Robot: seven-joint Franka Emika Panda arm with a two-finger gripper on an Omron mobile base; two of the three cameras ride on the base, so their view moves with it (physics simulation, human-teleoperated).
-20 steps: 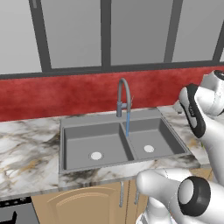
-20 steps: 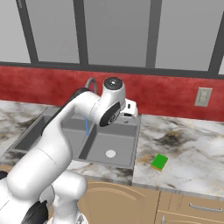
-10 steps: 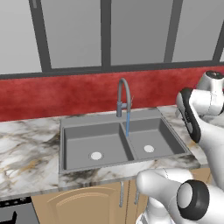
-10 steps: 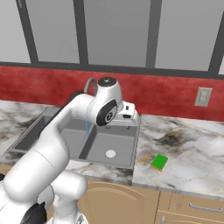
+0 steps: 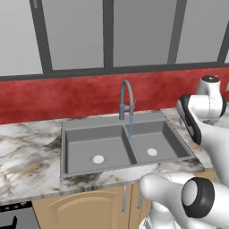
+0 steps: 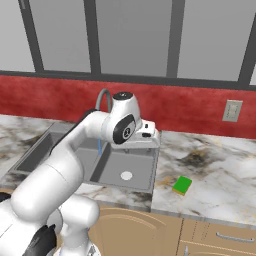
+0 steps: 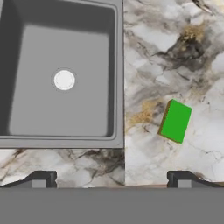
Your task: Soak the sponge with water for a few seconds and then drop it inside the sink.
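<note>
While water (image 5: 130, 126) runs from the faucet (image 5: 125, 96) into the sink (image 6: 145, 186), the gripper (image 7: 111, 179) hangs above the counter (image 6: 220, 170) with fingers spread and empty. Untouched, the sponge (image 6: 182, 185) lies near the counter's front edge, right of the basin; pickup, soaking and dropping remain.

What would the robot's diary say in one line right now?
gripper: open, empty, high over counter | sponge: on counter, right of sink | water: running
</note>
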